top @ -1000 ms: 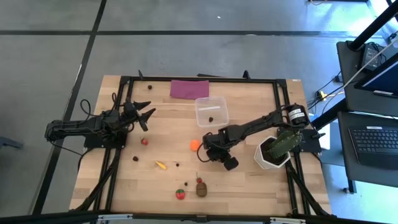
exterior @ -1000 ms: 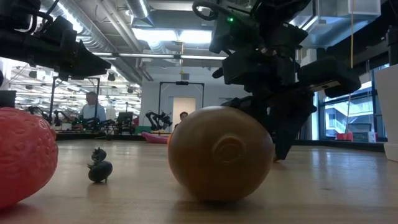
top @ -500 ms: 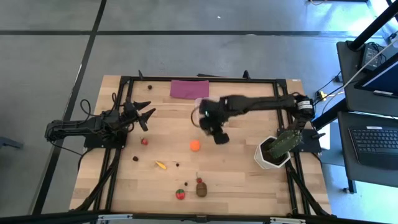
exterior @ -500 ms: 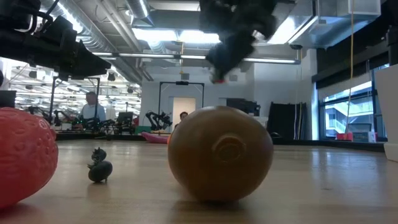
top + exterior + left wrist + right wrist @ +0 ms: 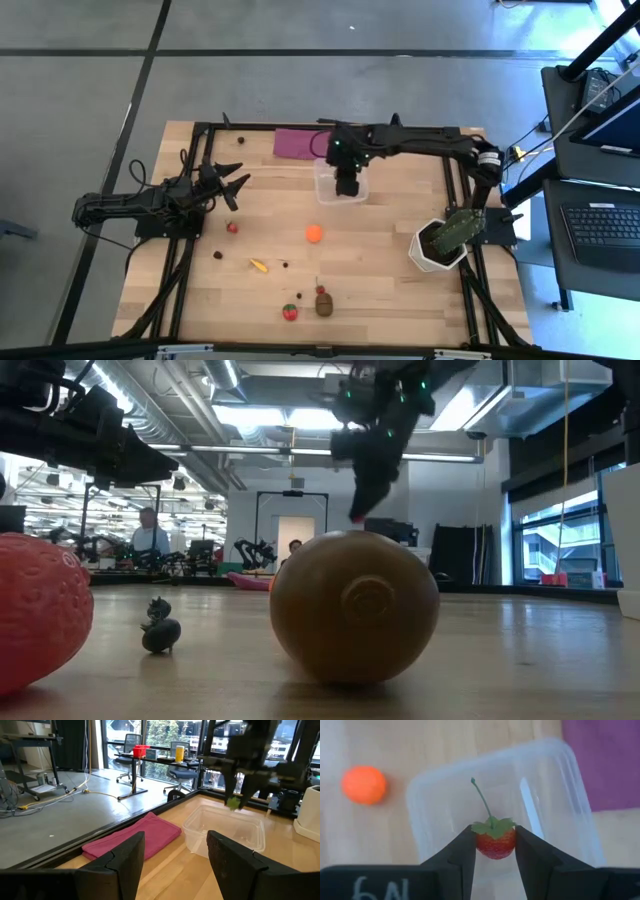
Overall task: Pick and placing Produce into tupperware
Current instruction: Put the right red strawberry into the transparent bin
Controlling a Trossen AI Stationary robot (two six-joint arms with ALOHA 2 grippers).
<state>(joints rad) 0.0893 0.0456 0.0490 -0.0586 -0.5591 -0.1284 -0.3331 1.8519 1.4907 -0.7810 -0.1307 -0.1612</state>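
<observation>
My right gripper (image 5: 494, 851) hangs over the clear square tupperware (image 5: 445, 805), shut on a small red strawberry (image 5: 494, 842) with a green top and a thin stem. The high view shows this gripper (image 5: 347, 186) above the tupperware (image 5: 323, 184) at the table's far middle. Other produce lies on the wood nearer the front: an orange ball (image 5: 314, 233), a yellow banana (image 5: 258, 266), a red piece (image 5: 232, 227), a second strawberry (image 5: 290, 312) and a brown oval lump (image 5: 324, 304). My left gripper (image 5: 236, 181) waits open at the table's left, held level. My right gripper pinches the strawberry's two red sides (image 5: 481, 845) between its two fingers, just below the green top. The fingers (image 5: 462, 852) come from above, slanting down. The strawberry is lifted clear above the tupperware's inside, with its stem (image 5: 481, 797) pointing away from the gripper.
A flat purple cloth (image 5: 303, 143) lies at the far edge beside the tupperware. A white pot with a green cactus-like plant (image 5: 440, 244) stands at the right. Tiny dark bits (image 5: 285, 265) lie near the banana. Black frame rails (image 5: 190, 250) run along the table's sides.
My right gripper has risen from the table beside the orange ball and swung toward the far edge until it stands over the tupperware, rolling its wrist on the way. It has carried the strawberry along, lifted clear. The orange ball has stayed where it was.
</observation>
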